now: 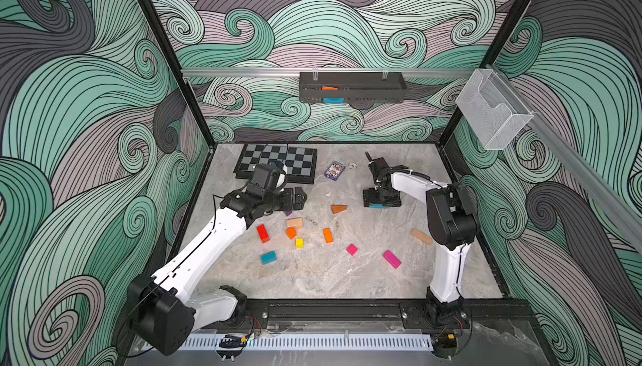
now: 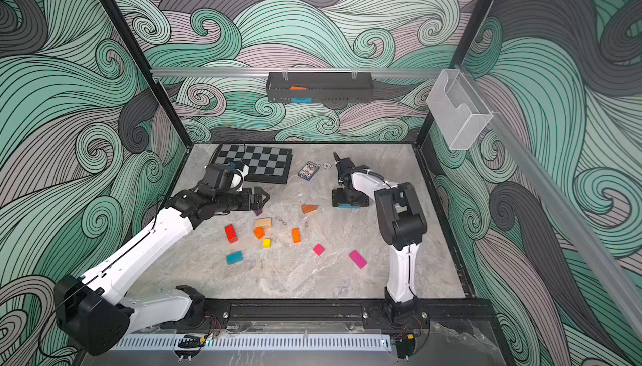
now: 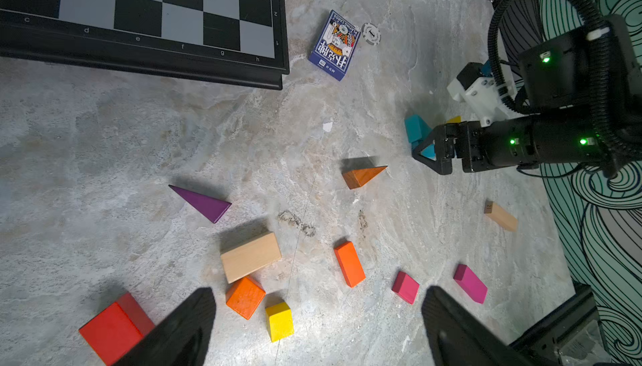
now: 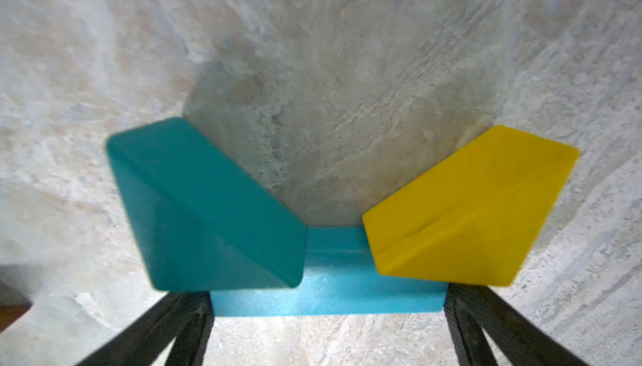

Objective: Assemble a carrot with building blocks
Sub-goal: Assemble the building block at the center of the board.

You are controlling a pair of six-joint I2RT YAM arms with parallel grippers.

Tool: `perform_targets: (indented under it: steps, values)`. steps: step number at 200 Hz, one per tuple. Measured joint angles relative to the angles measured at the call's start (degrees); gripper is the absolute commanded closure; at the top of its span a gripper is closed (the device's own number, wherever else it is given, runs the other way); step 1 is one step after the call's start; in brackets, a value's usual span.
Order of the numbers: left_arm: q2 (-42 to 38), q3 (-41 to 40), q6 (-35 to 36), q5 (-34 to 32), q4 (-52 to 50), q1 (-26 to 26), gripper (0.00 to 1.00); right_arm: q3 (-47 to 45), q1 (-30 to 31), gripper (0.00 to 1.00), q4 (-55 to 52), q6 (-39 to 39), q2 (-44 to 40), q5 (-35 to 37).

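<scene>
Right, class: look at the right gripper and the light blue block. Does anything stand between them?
Nothing visible does. The open right gripper straddles the light blue block, one finger by each end. The teal wedge and the yellow wedge lie at its far side, not between the fingers and the block.

Both top views: even, diffuse overhead light, no glare, slightly soft from compression. Walls [image 1: 69,121] bow at the frame edges. Shadows on the table [image 1: 330,277] are short and faint. Left wrist: bright, sharp. Beige block [image 3: 250,256] and purple wedge [image 3: 203,202] cast soft shadows toward the chessboard [image 3: 139,9]. Right wrist: teal wedge [image 4: 201,208] and yellow wedge [image 4: 469,208] both slightly soft, dim shadow patch between them, corners smeared.
</scene>
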Motion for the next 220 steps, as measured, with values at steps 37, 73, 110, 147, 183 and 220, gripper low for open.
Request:
perform_targets:
  steps: [37,73,110,147,183,220]
  values:
    - [0.00,0.00,0.00,0.00,0.00,0.00,0.04,0.00,0.00,0.01,0.00,0.00,0.00,0.00]
    - [0.00,0.00,0.02,0.00,-0.02,0.00,0.03,0.07,0.00,0.01,0.00,-0.02,0.00,-0.11]
    - [0.00,0.00,0.02,0.00,0.00,0.00,0.01,0.52,0.00,0.01,-0.13,0.00,0.00,-0.26]
    - [0.59,0.11,0.00,0.02,0.00,0.00,0.01,0.59,0.00,0.01,-0.42,0.00,0.00,-0.24]
    - [0.72,0.33,0.00,0.00,0.44,0.00,0.01,0.59,0.00,0.01,-0.61,0.00,0.00,-0.20]
    - [0.74,0.66,0.00,0.02,0.55,0.00,0.01,0.59,0.00,0.01,-0.70,0.00,0.00,-0.13]
